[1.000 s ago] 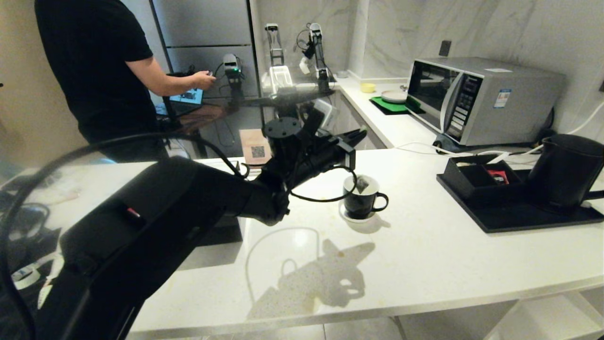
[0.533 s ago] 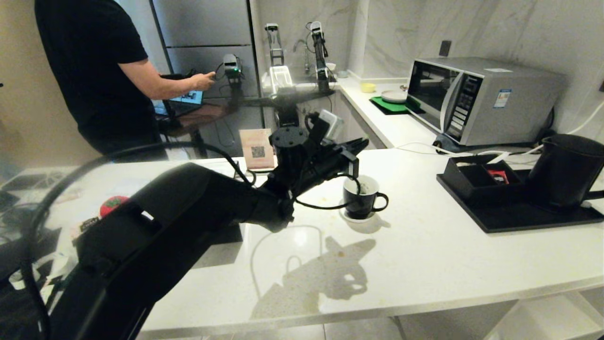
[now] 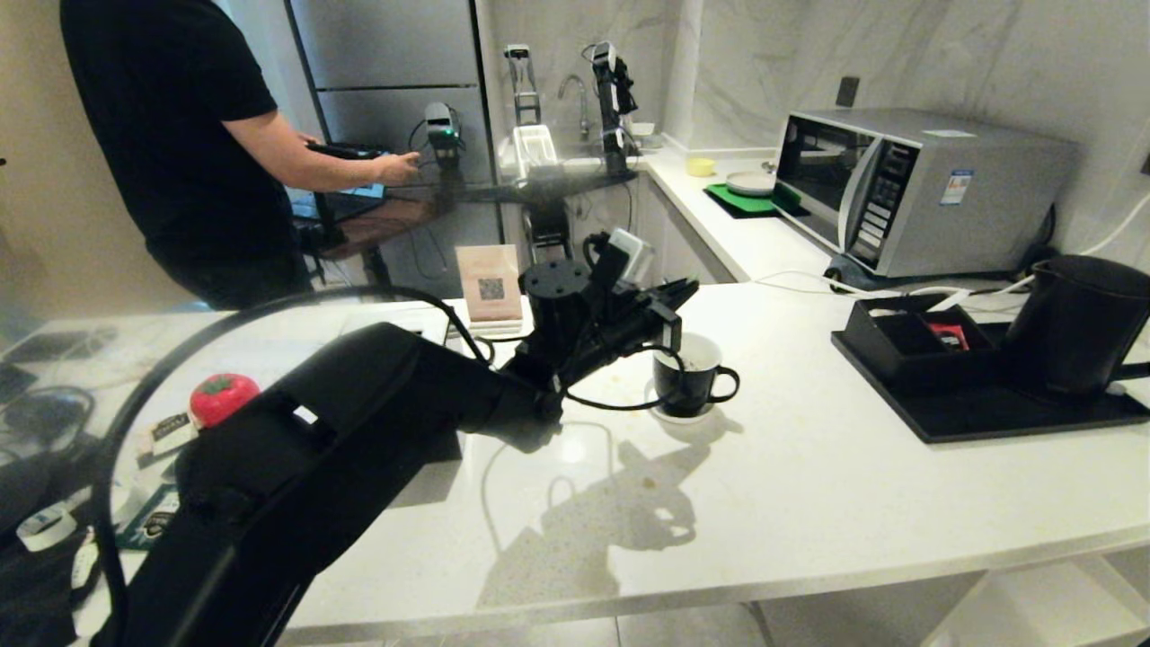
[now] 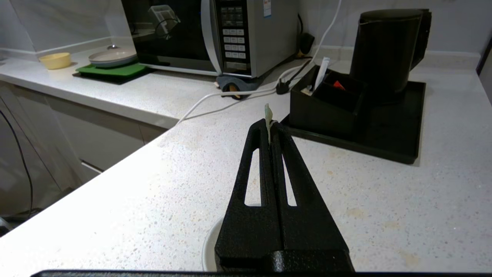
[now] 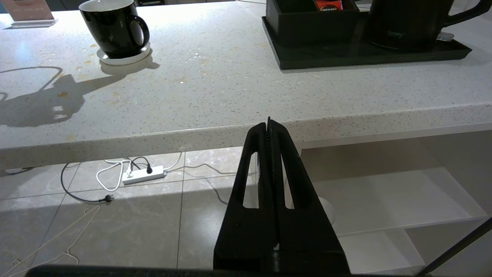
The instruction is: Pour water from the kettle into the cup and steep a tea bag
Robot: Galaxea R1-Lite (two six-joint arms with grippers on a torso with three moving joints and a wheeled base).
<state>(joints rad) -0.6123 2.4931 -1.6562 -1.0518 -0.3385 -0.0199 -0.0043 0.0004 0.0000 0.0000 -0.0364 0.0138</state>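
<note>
A: Head view first. Left gripper (image 3: 687,289) sits over the cup (image 3: 689,376), level with the counter (image 3: 809,503), fingers pointing toward the microwave (image 3: 907,189).

B: Fingers?

A: Pressed together, pinching the pale green tag (image 4: 268,114) of the tea bag. Left wrist view shows it clearly: tag sticks up out of the fingertips (image 4: 258,130).

B: The bag itself?

A: Can't see it in any view. Mug interior is partly hidden by the gripper, so can't tell if it's inside.

B: Cup position?

A: Black mug, white inside, on a small white saucer (image 3: 669,415), handle pointing toward the kettle side. It's mid-counter, well apart from the black tray (image 3: 1006,413).

B: Kettle?

A: Kettle (image 3: 1074,323) stands upright on that tray at the right end, next to a black organizer box (image 3: 907,337) with a red sachet in it.

B: Right gripper?

A: Right gripper (image 5: 268,125) is parked just outside the counter edge, fingers shut flat together, holding nothing. Floor tiles and a white power strip (image 5: 143,174) beyond it.

B: Anything else?

A: Person in a black shirt (image 3: 180,135) at the back left, hand on a desk. Red tomato-like object (image 3: 223,398) on the counter's left part.
</note>
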